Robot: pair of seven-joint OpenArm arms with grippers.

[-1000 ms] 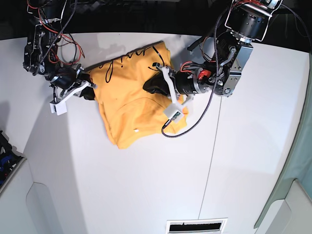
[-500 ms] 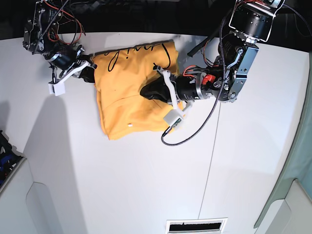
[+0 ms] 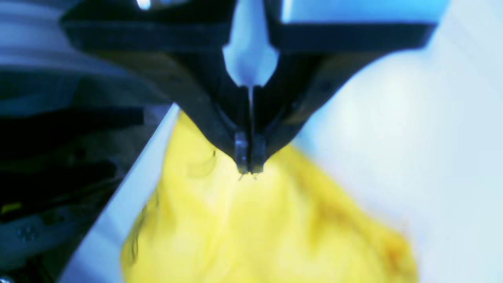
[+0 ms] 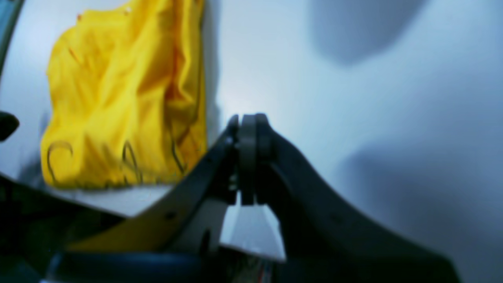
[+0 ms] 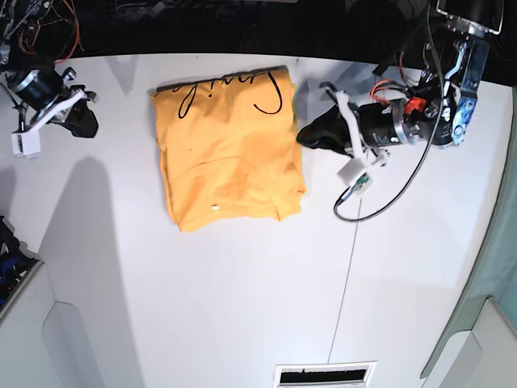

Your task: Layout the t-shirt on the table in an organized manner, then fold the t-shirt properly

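Note:
The orange-yellow t-shirt (image 5: pixel 230 149) lies folded in a rough rectangle on the white table (image 5: pixel 242 291), black cursive lettering along its far edge. My left gripper (image 5: pixel 302 135) hovers just right of the shirt, shut and holding nothing; in the left wrist view its closed tips (image 3: pixel 249 167) point toward the yellow t-shirt (image 3: pixel 255 228). My right gripper (image 5: pixel 85 125) sits well to the left of the shirt, shut and empty. The right wrist view shows the right gripper (image 4: pixel 247 129) pressed closed over bare table, with the t-shirt (image 4: pixel 118 98) apart from it.
A thin dark seam (image 5: pixel 347 275) runs down the table right of the shirt. A black cable loop (image 5: pixel 363 212) hangs from the left arm above the table. A vent grille (image 5: pixel 323 374) sits at the near edge. Dark clutter (image 5: pixel 8 259) lies past the left edge.
Both grippers have left the shirt and drawn away outward, the right one to the far left, the left one to the right. The shirt now rests flat, folded and squarer.

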